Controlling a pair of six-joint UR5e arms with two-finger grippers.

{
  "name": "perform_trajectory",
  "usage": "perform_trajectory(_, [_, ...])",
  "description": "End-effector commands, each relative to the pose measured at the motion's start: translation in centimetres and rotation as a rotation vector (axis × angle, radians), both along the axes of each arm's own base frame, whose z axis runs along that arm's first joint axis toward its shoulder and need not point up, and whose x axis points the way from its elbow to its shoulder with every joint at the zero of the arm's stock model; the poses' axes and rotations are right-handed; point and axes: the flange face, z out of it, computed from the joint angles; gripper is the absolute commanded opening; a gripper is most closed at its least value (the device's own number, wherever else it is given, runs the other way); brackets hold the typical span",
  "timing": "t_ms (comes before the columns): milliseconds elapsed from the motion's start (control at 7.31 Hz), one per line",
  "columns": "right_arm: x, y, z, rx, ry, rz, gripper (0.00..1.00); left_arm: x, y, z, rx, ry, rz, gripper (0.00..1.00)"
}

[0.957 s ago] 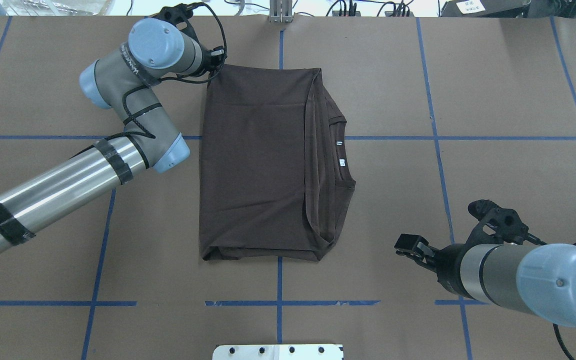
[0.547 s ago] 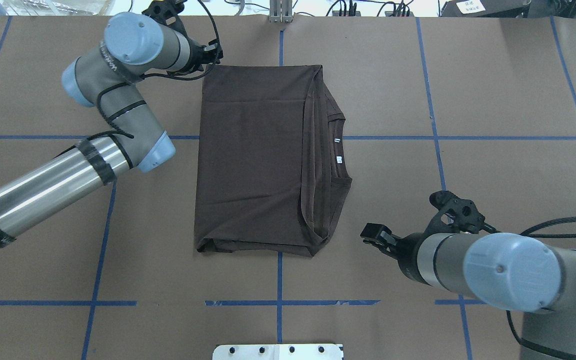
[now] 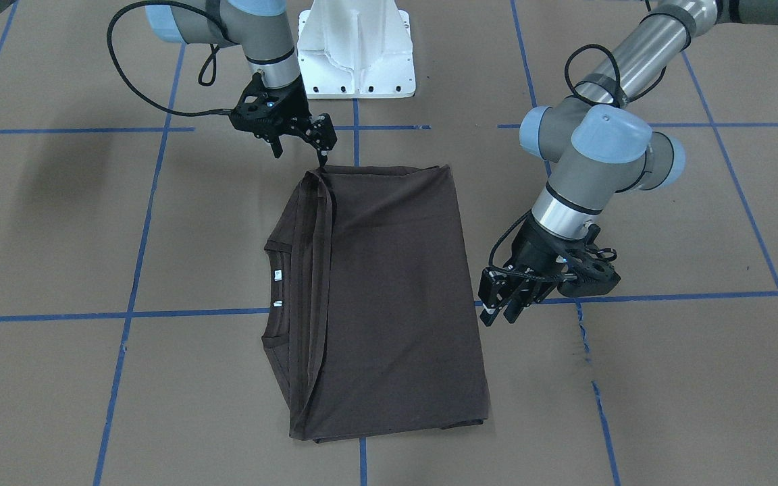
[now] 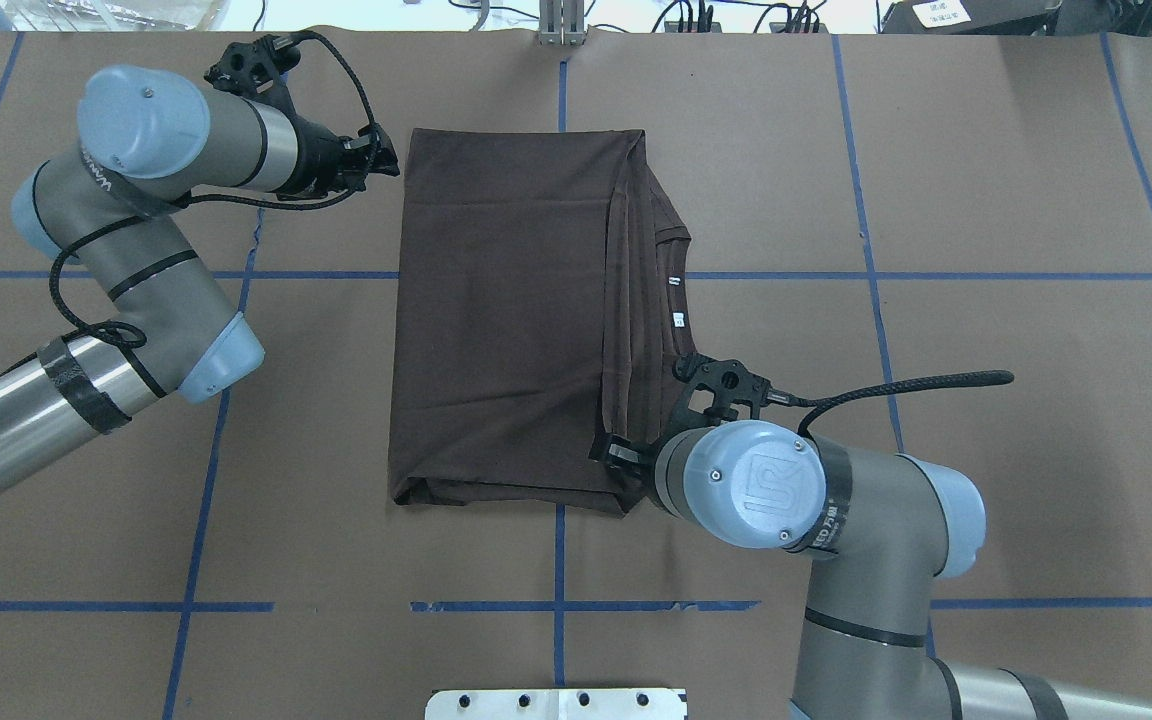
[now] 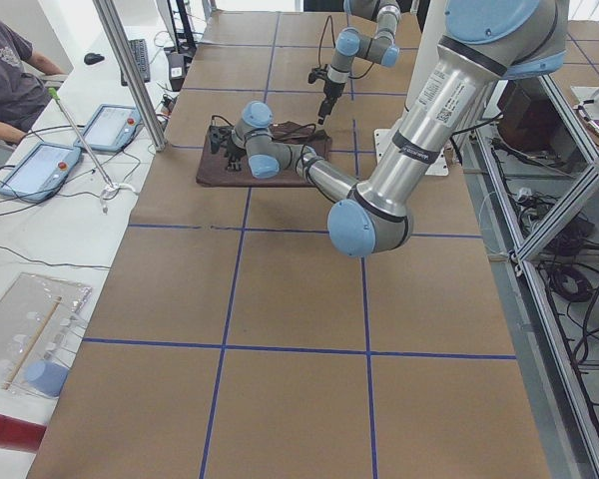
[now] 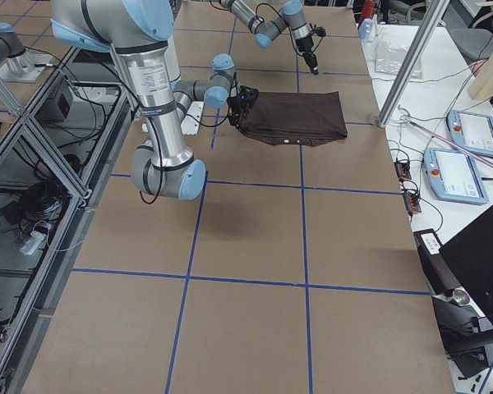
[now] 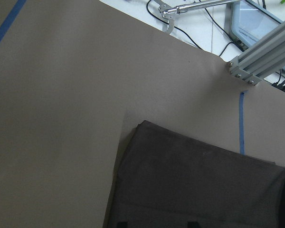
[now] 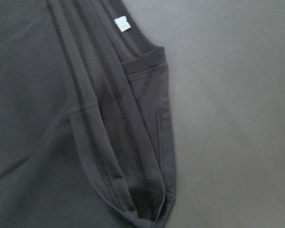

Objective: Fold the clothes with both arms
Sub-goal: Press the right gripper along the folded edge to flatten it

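You have the T-shirt lying flat near the middle of the table. It is folded into a long rectangle, with its layers stacked along the edge on the robot's right. Along that edge you find the ribbed collar showing from under the folds, with two small white tags just inside it. The cloth lies across one of the blue tape lines that grid the brown table cover.

The right gripper hangs over the shirt's corner nearest the robot, on the collar side. Its jaws stand apart with nothing between them. One fingertip comes down right at that corner's hem, and you cannot tell whether it touches the cloth. From overhead, the right arm covers most of that gripper.

The left gripper is off the cloth, just beside the shirt's far corner on the robot's left, and points toward it. In the left wrist view you see two dark fingertips at the bottom edge, set well apart, so these jaws are spread too and hold nothing.

On the robot's side of the shirt stands the white pedestal base. Across the table, a person sits near two tablets.
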Motion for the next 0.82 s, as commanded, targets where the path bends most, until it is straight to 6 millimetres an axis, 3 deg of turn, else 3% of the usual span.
perform_trajectory(0, [-4.4, -1.9, 1.0, 0.132, 0.111, -0.131, 1.0, 0.0, 0.1, 0.3, -0.004, -0.001, 0.002, 0.52])
perform_trajectory(274, [-5.6, -2.4, 1.6, 0.192, 0.158, -0.2, 1.0, -0.1, 0.2, 0.2, -0.003, 0.0, 0.002, 0.52])
perform_trajectory(410, [-4.2, -3.6, 3.1, 0.222, 0.182, -0.233, 1.0, -0.1, 0.2, 0.7, -0.006, -0.005, 0.002, 0.52])
perform_trajectory(547, [-1.6, -3.8, 6.0, 0.222, 0.213, -0.243, 1.0, -0.2, 0.3, 0.7, -0.007, -0.005, 0.002, 0.52])
perform_trajectory(684, [2.6, -2.6, 8.2, 0.238, 0.22, -0.272, 1.0, -0.1, 0.2, 0.6, -0.006, -0.003, 0.002, 0.52])
